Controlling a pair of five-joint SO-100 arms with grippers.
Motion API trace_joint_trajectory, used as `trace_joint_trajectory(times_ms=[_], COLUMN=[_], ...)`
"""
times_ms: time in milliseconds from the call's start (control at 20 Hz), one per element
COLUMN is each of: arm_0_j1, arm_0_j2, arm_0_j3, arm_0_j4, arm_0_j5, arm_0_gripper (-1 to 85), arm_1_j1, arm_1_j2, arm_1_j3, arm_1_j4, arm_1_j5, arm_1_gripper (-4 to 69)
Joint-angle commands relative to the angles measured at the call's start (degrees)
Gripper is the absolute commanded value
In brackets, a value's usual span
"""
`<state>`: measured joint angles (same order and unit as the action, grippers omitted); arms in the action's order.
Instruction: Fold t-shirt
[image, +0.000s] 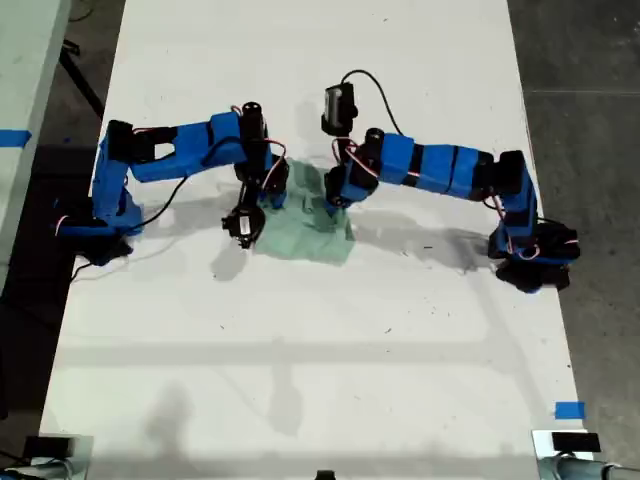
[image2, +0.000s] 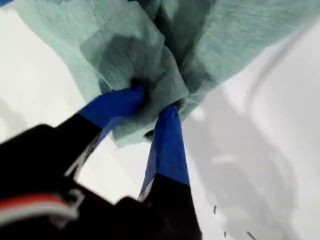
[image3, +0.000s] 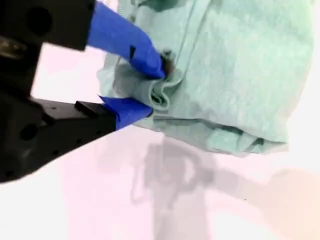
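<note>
The pale mint-green t-shirt (image: 305, 228) lies bunched in a small heap on the white table (image: 300, 350), between the two blue arms. My first gripper (image2: 154, 102) is shut on a crumpled fold of the t-shirt (image2: 150, 55), cloth squeezed between its blue fingers (image2: 167, 145). My second gripper (image3: 155, 89) is shut on a rolled edge of the t-shirt (image3: 240, 75), the heap spreading away from it. In the exterior view one arm reaches in from the left (image: 190, 145) and one from the right (image: 440, 165), with jaws at the heap's left and right sides. I cannot tell which is first.
Arm bases sit near the table's edges at the exterior view's left (image: 95, 225) and right (image: 535, 255). Blue tape marks (image: 569, 410) lie at the near right and on the bench (image: 12, 137) at the left. Dark floor (image: 590, 120) borders the table.
</note>
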<state>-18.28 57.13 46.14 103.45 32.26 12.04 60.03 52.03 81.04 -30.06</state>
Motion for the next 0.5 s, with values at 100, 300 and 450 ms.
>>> trace_joint_trajectory(times_ms=[100,300,450], arm_0_j1=[-10.55,-20.57,-23.55], arm_0_j2=[23.99,43.42,60.03], arm_0_j3=[0.26,8.17,21.80], arm_0_j4=[5.80,7.73,3.43], arm_0_j5=[3.08,5.80,5.80], arm_0_gripper=[31.2,30.3,29.0], arm_1_j1=[9.14,19.69,24.79], arm_1_j2=[15.29,41.31,62.58], arm_1_j3=[0.00,17.40,33.75], arm_1_j4=[9.84,10.55,10.90], arm_1_j5=[-3.69,-7.21,-7.38], arm_1_gripper=[39.3,32.4,29.6])
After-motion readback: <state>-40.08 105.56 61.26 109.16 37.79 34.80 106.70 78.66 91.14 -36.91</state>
